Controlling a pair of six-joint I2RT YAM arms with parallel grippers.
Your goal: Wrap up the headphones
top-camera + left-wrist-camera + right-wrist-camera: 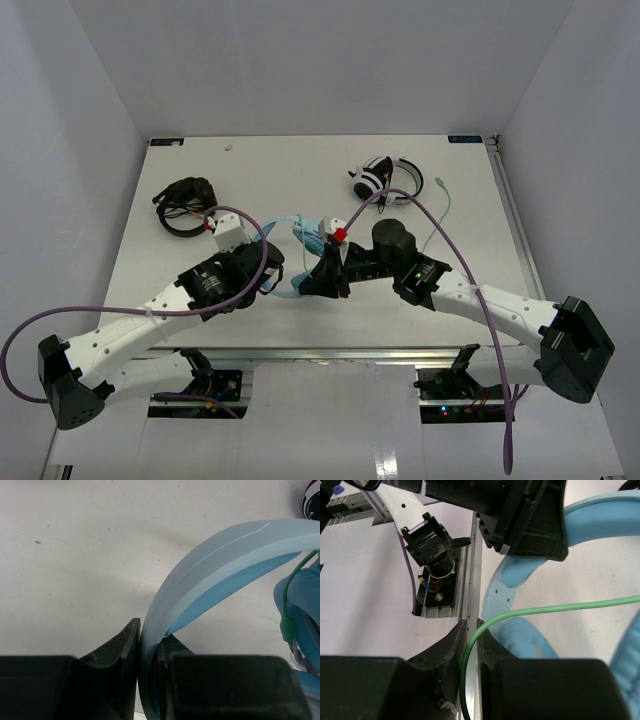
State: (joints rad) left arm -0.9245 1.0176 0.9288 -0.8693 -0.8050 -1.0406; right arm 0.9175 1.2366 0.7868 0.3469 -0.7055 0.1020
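Observation:
The light blue headphones [288,222] are held up above mid-table between my two arms. My left gripper [150,640] is shut on their wide headband [220,565], which arcs up and to the right from the jaws. The thin pale green cable [545,609] runs from the right down between the nearly closed jaws of my right gripper [471,630], which is shut on it. A blue ear cup [530,637] sits just beyond those jaws. From above, the right gripper [322,278] is beside the left gripper [270,258], and the cable [438,215] trails off to the right.
Black headphones [185,205] lie at the back left and white-and-black headphones [385,180] at the back right. The table's near edge rail [470,555] runs on the near side of my right gripper. The left arm's purple lead [250,240] loops over the work area.

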